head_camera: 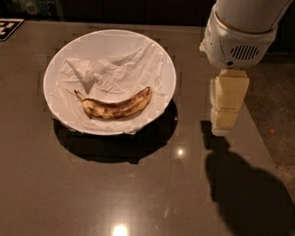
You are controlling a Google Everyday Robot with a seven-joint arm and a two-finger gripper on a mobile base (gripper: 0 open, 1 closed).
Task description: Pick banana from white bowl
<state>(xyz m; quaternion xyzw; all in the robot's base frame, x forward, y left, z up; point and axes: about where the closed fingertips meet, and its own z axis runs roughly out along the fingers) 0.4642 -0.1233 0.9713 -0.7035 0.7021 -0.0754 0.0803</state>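
While the arm's shadow [243, 191] is falling across the near right of the dark table [108, 187], the banana [115, 105] is lying on its side in the near half of the white bowl [53, 64], stem pointing left. Crumpled white paper [115, 70] is cradling it, probably stopping it from sliding. The gripper [223, 125] is hanging tip-down over the table right of the bowl, well apart from the banana and carrying nothing; cannot tell how wide it is set. Likely staging for a leftward approach. A checkered marker [3, 28] is sitting at the far left corner.
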